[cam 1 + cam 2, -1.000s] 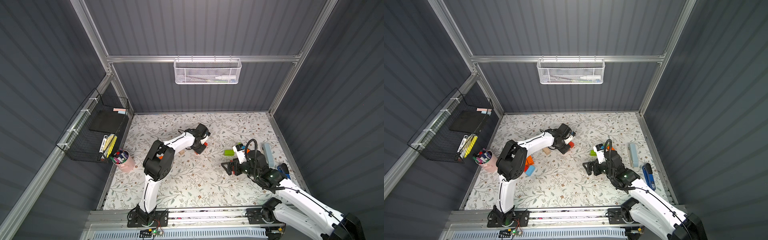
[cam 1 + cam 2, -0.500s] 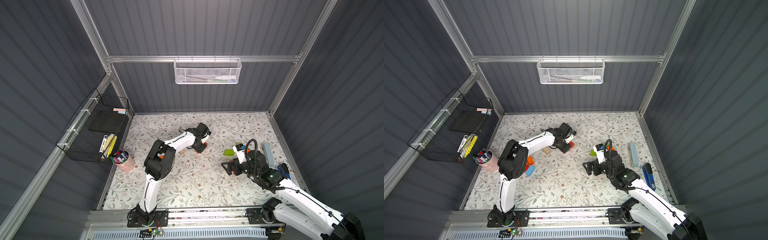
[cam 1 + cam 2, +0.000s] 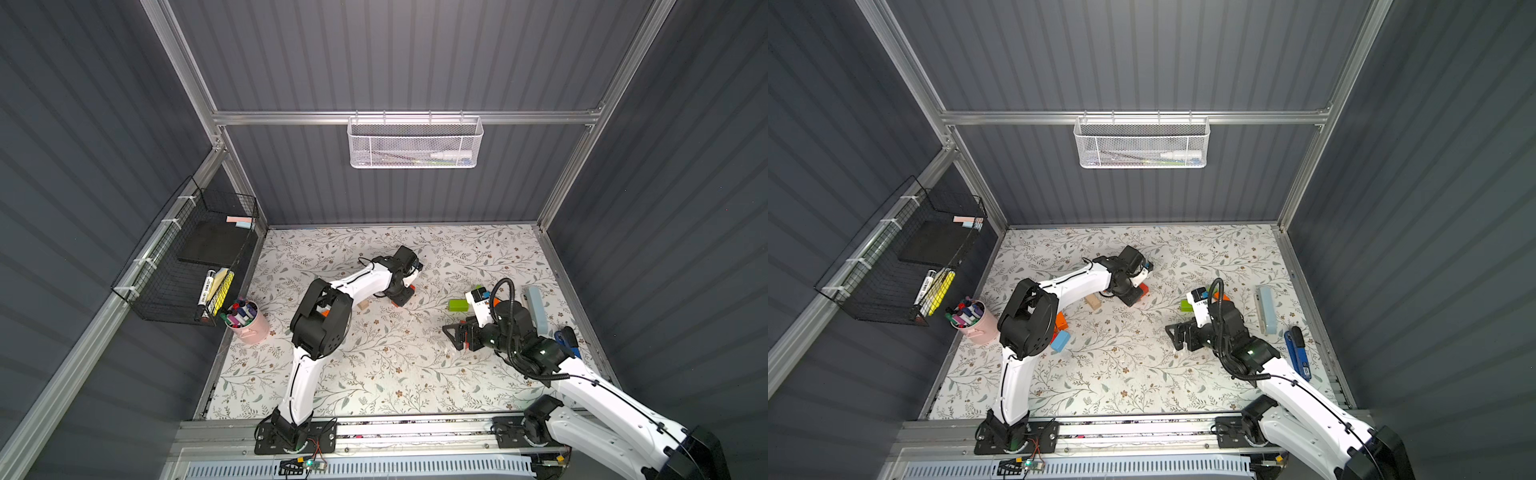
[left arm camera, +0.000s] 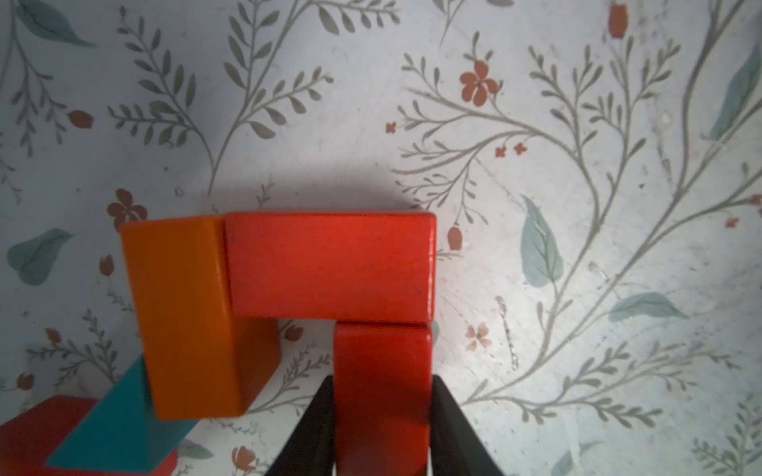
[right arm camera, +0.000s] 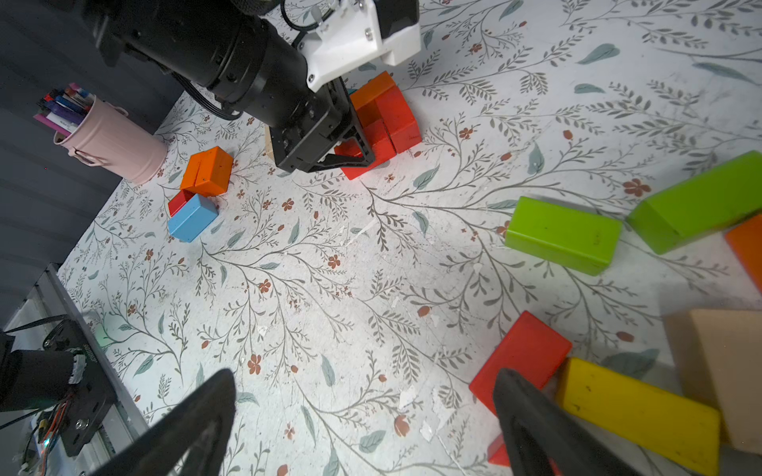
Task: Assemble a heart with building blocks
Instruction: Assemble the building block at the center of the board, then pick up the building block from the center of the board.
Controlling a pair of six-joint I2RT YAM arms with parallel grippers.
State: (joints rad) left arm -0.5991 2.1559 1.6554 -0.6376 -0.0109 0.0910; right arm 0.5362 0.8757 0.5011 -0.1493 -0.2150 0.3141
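My left pincer (image 4: 382, 377) clamps one red block (image 4: 381, 350) against one longer red brick (image 4: 330, 263); my right pincer (image 5: 365, 381) gapes empty, two green bricks (image 3: 460, 305) to the right in its view.

light: bright, diffuse | shadows: soft | right wrist: right hand (image 5: 365, 377) out of focus, edges warped

The worktop (image 5: 330, 268) is wearing a white ground with grey-green sprigs, teal leaves and small rust-red flowers; the red brick (image 4: 330, 263) and red block (image 4: 383, 371) are showing one bright shade, the orange block (image 4: 181, 309) a lighter one; the green bricks (image 5: 563, 235) are showing lime; the yellow brick (image 5: 635, 416) is showing dark scuffs; the cup (image 5: 111, 140) is showing pale pink; the walls (image 3: 415, 62) are showing ribbed dark grey.
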